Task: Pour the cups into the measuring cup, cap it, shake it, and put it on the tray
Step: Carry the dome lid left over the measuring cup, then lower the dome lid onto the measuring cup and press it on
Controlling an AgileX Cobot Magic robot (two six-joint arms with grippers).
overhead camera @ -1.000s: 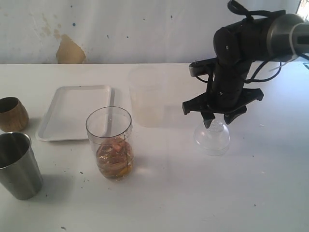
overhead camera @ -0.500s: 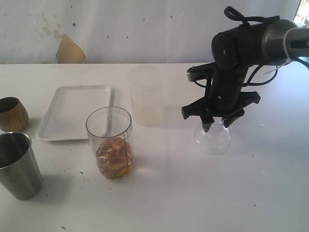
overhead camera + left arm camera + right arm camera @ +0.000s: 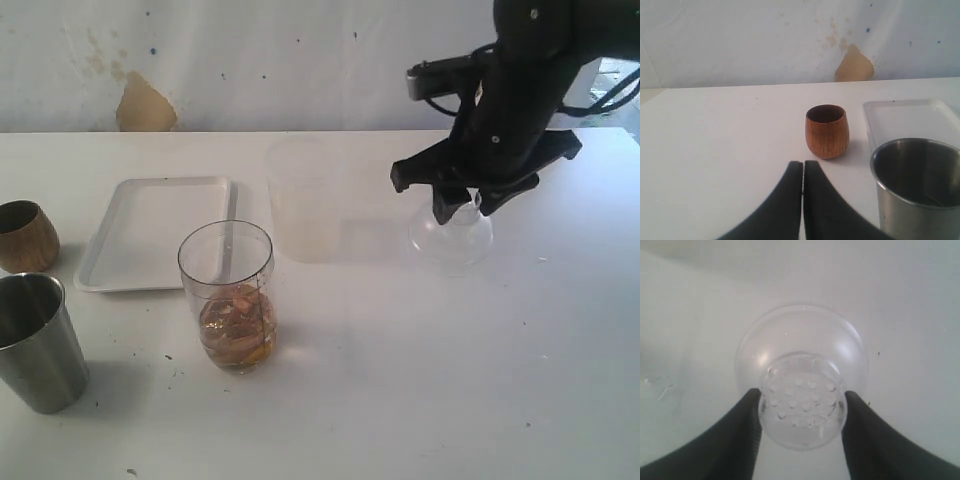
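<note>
Two cups look empty at the left edge of the exterior view: the wooden cup [image 3: 25,235] and, below it, the steel tumbler [image 3: 40,342]. The measuring cup [image 3: 226,297], left of centre on the tabletop [image 3: 400,380], holds a brownish mix in its lower part, so the pouring appears done. Capping seems to be the step in hand; shaking it and setting it on the tray [image 3: 150,232], just above and left of it, are not yet done. The right hand [image 3: 466,212], at upper right, points down from a bent arm and grips a clear domed lid [image 3: 451,242] by its perforated neck, well apart from the measuring cup. The lid is clear of the tabletop. The left hand [image 3: 803,166] is closed on nothing, facing the two cups.
</note>
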